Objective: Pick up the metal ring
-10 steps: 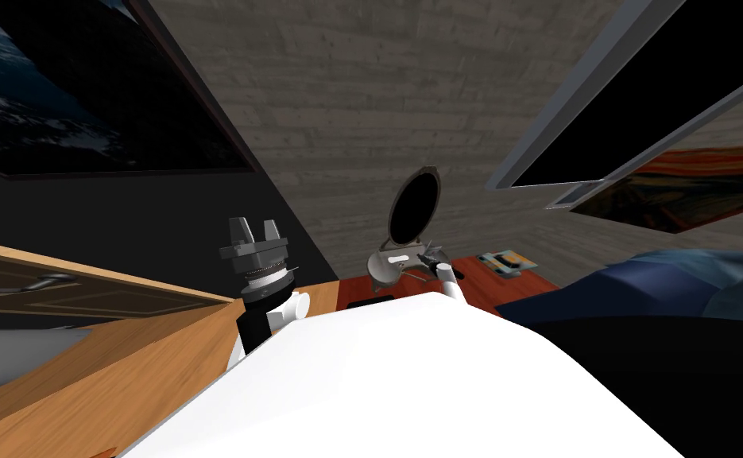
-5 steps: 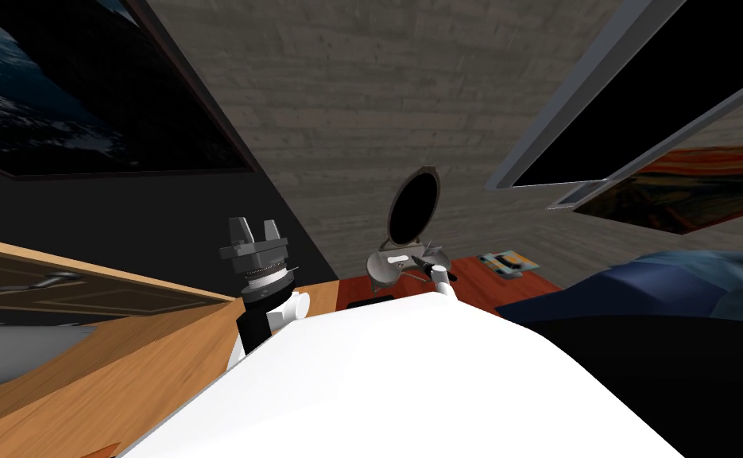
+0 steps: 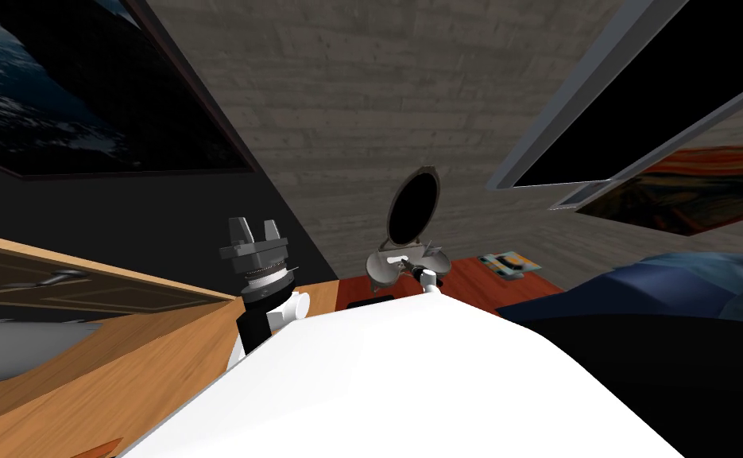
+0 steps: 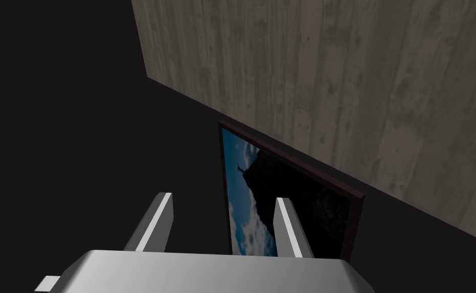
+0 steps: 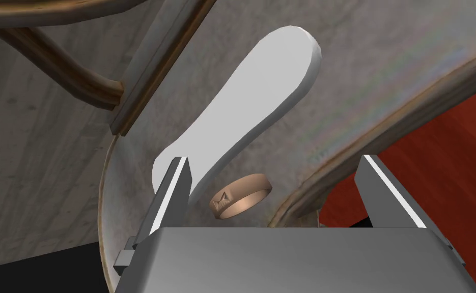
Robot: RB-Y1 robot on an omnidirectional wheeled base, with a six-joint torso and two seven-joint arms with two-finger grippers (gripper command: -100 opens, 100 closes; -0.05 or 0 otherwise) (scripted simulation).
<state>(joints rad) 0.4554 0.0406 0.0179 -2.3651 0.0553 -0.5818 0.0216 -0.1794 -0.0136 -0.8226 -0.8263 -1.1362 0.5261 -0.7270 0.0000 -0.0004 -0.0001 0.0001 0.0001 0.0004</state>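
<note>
Through the head camera the room is dim. The plank wall is a mottled, brownish grey, and the wide lens splays it and the window frame towards the corners. The oval mirror reads almost black. My right wrist camera is brighter: the white paddle-shaped piece is palest, the dish carries a faint rainbow sheen, the coppery ring shades softly inside its band, and thin white highlights edge the right gripper fingers. The left wrist camera is mostly dark.
</note>
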